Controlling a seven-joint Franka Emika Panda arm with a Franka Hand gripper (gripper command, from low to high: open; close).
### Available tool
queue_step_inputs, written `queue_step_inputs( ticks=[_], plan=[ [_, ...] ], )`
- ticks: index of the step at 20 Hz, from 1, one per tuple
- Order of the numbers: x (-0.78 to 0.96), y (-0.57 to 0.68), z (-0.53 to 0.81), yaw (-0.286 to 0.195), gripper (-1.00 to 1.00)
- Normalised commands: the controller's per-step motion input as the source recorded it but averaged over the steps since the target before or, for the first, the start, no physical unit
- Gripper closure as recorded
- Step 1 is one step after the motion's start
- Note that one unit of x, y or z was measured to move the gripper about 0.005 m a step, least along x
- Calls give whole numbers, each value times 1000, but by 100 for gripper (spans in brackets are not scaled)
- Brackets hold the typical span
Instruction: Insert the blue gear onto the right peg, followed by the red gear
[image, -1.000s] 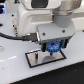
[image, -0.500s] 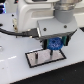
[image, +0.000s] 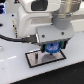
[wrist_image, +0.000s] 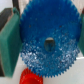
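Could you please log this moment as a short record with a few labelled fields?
arm: one Franka Panda, above the plate
gripper: shut on the blue gear
blue gear: held on edge between the fingers, centre hole visible, over the plate
red gear: partly visible beneath the blue gear in the wrist view
plate: grey, black-edged, lying flat on the white table
right peg: not discernible

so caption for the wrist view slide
Gripper holding the blue gear, centre hole facing the camera, red gear beyond.
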Motion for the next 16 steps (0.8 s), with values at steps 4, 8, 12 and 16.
queue_step_inputs(
  ticks=[4,8,12,16],
  plan=[
    [123,-21,-145,0,100],
    [316,4,204,0,100],
    [402,31,451,0,100],
    [64,0,-93,0,100]
  ],
)
